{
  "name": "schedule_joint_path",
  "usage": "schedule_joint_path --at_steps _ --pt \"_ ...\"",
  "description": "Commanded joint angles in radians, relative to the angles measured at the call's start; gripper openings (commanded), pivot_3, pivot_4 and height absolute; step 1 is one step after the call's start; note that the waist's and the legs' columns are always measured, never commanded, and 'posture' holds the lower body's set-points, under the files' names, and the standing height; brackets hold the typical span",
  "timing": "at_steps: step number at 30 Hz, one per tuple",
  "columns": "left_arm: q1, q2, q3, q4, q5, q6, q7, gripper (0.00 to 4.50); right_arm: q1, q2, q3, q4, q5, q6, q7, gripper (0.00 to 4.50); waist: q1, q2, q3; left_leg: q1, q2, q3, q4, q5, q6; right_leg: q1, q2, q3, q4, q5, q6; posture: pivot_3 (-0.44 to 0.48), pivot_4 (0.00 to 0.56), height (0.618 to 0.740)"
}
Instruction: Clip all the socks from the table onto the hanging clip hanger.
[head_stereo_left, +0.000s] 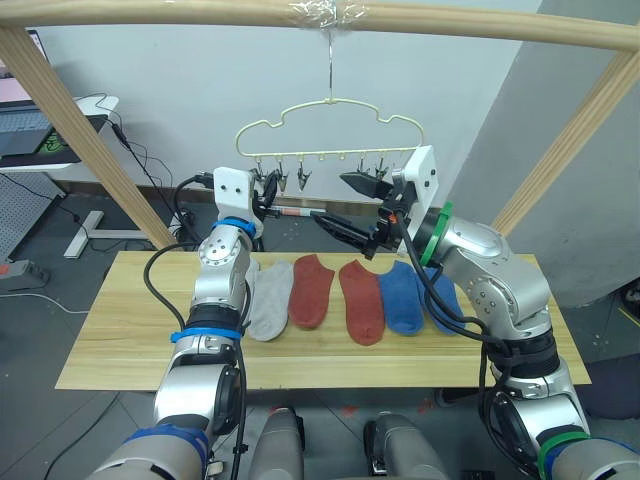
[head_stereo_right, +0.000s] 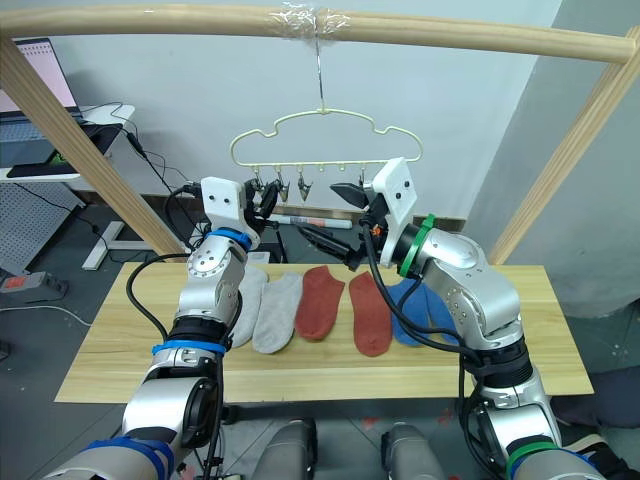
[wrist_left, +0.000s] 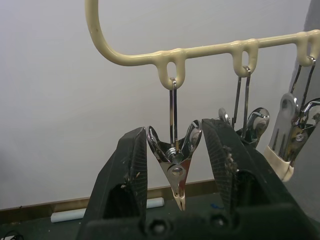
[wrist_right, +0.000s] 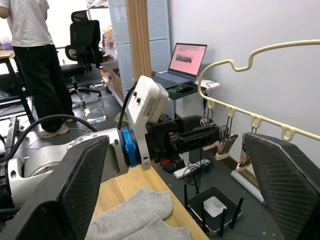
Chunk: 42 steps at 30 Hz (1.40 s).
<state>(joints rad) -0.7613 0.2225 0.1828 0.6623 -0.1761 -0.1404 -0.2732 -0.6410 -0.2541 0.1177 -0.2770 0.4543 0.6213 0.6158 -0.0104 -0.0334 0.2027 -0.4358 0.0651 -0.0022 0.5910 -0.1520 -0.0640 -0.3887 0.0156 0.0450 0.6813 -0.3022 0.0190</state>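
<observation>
Six socks lie in a row on the table (head_stereo_left: 120, 345): two light grey (head_stereo_left: 268, 300), two rust red (head_stereo_left: 312, 290), two blue (head_stereo_left: 405, 298). My arms partly cover the outer grey and blue ones. Above them the pale clip hanger (head_stereo_left: 330, 125) hangs by its hook from the wooden pole, its clips bare. My left gripper (wrist_left: 175, 135) is raised to the hanger's leftmost clip (wrist_left: 176, 165), one finger pressed on each of its wings. The clip's tip stays closed. My right gripper (head_stereo_left: 350, 207) hovers open and empty just below the hanger's right half.
A thick wooden pole frame (head_stereo_left: 300, 12) spans overhead, with slanted legs (head_stereo_left: 90, 150) at both table ends. A white desk with a laptop (head_stereo_left: 25, 125) stands at the back left. A person (wrist_right: 27, 50) stands by an office chair (wrist_right: 85, 40) beyond it.
</observation>
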Motion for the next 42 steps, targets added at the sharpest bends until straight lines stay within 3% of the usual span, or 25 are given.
schedule_joint_path --at_steps 1,2,8,11,33,38,42 --pt "-0.021 0.006 -0.001 -0.021 0.004 -0.028 0.001 1.92 -0.020 0.003 -0.026 -0.015 0.017 -0.016 -0.002 4.50 0.000 0.000 0.000 0.000 0.000 0.000 0.000 0.000 0.000 0.000 0.000 0.000 0.000 0.000 0.000 -0.017 0.203 0.740" --pt "-0.022 0.006 0.000 -0.019 0.005 -0.029 0.001 1.92 -0.021 0.003 -0.027 -0.014 0.018 -0.015 -0.003 4.50 0.000 0.000 0.000 0.000 0.000 0.000 0.000 0.000 0.000 0.000 0.000 0.000 0.000 0.000 0.000 -0.017 0.203 0.740" --pt "-0.026 0.007 0.001 -0.017 0.005 -0.040 0.001 0.60 -0.025 0.002 -0.030 -0.013 0.021 -0.015 -0.001 4.50 0.000 0.000 0.000 0.000 0.000 0.000 0.000 0.000 0.000 0.000 0.000 0.000 0.000 0.000 0.000 -0.017 0.203 0.740" --pt "-0.028 0.007 0.002 -0.015 0.001 -0.041 -0.001 0.20 -0.026 0.002 -0.030 -0.011 0.020 -0.017 0.001 4.50 0.000 0.000 0.000 0.000 0.000 0.000 0.000 0.000 0.000 0.000 0.000 0.000 0.000 0.000 0.000 -0.015 0.205 0.740" --pt "-0.036 0.023 -0.019 -0.028 0.016 0.016 0.005 0.20 -0.006 -0.014 -0.031 -0.012 0.004 -0.018 -0.002 4.50 0.000 0.000 0.000 0.000 0.000 0.000 0.000 0.000 0.000 0.000 0.000 0.000 0.000 0.000 0.000 -0.015 0.190 0.740" --pt "-0.025 0.035 -0.034 -0.091 -0.030 0.155 -0.085 0.20 0.070 -0.149 0.008 0.047 -0.142 0.001 -0.038 4.50 0.003 0.000 0.000 -0.001 -0.001 0.000 0.000 0.000 0.000 0.000 -0.001 0.000 -0.001 0.000 0.001 -0.011 0.194 0.740" --pt "-0.001 0.066 -0.024 -0.188 -0.122 0.388 -0.184 0.20 0.130 -0.217 -0.013 0.181 -0.229 -0.021 -0.088 4.50 -0.001 0.000 0.001 -0.001 -0.001 0.000 0.000 0.000 0.000 0.000 -0.001 0.000 -0.001 0.000 0.001 -0.005 0.205 0.740"
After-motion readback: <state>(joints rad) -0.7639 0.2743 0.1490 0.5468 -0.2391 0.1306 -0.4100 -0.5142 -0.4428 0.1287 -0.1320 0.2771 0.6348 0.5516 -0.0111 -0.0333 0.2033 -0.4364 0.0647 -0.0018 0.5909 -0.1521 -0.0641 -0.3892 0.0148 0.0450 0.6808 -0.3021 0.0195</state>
